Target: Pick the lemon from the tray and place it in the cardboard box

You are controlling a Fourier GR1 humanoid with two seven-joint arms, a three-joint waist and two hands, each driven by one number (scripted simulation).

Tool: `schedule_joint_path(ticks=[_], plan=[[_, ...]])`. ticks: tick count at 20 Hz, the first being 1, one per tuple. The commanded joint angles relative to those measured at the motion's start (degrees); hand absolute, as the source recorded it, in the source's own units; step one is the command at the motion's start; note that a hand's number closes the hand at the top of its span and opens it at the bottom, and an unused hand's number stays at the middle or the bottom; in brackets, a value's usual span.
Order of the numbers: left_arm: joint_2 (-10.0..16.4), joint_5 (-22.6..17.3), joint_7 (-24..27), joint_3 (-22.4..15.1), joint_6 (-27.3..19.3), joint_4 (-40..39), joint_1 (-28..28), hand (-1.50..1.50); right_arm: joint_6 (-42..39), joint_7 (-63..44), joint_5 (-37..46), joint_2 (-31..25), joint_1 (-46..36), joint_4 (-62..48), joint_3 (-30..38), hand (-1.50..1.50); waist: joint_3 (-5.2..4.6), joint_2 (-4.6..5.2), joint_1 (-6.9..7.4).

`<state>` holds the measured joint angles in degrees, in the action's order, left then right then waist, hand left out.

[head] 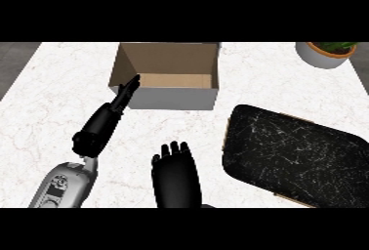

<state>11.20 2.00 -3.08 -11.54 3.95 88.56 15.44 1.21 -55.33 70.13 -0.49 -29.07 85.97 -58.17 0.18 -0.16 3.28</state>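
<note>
Head view shows a big white table [57, 97]. A black tray [288, 156] lies on its right side. An open box [176, 97] stands at the back. The left hand [128, 92] is at the box's left wall, fingers straight, holding nothing. The right hand [175, 171] rests open near the front. I cannot tell where the lemon is.

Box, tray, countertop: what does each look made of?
Box: cardboard, matte; brown inside, paler outer wall. Tray: looks like dark stone or enamel, black with white flecks, tan edge; can't say which. Countertop: marble-look, white with faint veins.
</note>
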Motion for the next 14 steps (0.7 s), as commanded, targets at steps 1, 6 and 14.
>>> schedule_joint_path(ticks=[1,6,14], plan=[[-0.96,-0.04,-2.08,-0.07,0.25,-4.02,0.36,0.0,-3.47,-9.84,-4.72,0.47,-9.14,6.43,-6.11,1.5,-0.25,0.16,-0.94],[-1.48,0.6,-1.43,-1.48,0.48,-1.67,-2.26,0.0,-0.53,-15.23,-8.75,0.46,-16.48,12.16,-7.28,1.5,-0.28,-0.11,-0.52],[-0.49,-0.38,-1.78,1.38,1.28,-3.39,-0.12,0.0,0.27,-24.0,-7.54,0.45,-22.49,19.07,-2.99,1.5,-0.32,-0.47,-1.91]])
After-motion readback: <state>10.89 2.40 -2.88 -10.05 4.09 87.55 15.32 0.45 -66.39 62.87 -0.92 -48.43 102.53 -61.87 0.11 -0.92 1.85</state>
